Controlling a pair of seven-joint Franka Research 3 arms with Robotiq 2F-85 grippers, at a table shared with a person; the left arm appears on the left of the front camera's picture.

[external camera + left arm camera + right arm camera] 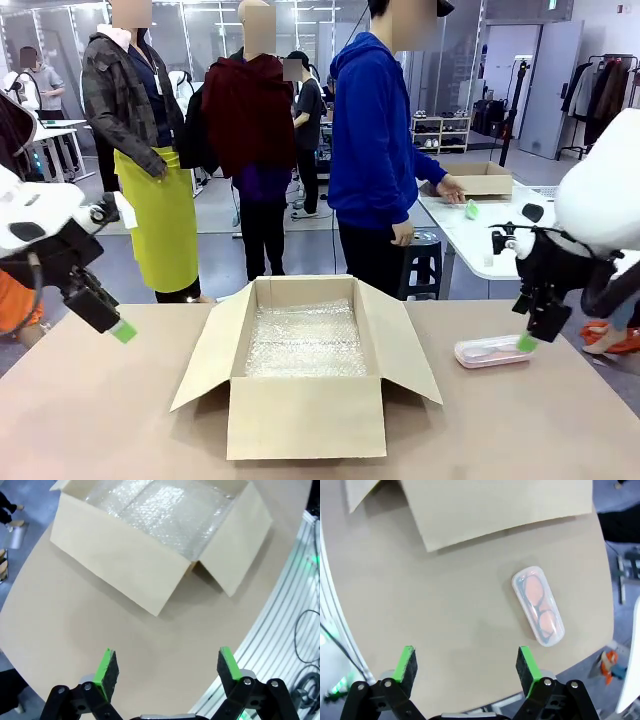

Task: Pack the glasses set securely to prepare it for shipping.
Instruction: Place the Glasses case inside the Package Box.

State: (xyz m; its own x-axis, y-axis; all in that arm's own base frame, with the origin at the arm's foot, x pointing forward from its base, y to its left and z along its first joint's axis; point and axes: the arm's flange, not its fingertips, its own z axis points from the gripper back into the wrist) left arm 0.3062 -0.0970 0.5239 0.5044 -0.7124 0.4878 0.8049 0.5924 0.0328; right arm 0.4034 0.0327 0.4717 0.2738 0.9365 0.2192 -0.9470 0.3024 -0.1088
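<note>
- Two grippers stand spread wide and empty: the left gripper (167,665) over bare tan table (100,630), the right gripper (467,662) above the table near the case.
- One pale pink translucent oblong glasses case (538,605) lies flat on the table, right of the box and apart from it.
- One open brown cardboard box (305,415), lined with bubble wrap (305,340), sits mid-table.

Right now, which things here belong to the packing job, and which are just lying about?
Part of the job:
- pale pink, round-cornered oblong glasses case
- open brown cardboard box lined with bubble wrap

Just lying about:
- smaller brown cardboard box on the far white table
- black stool beyond the work table
</note>
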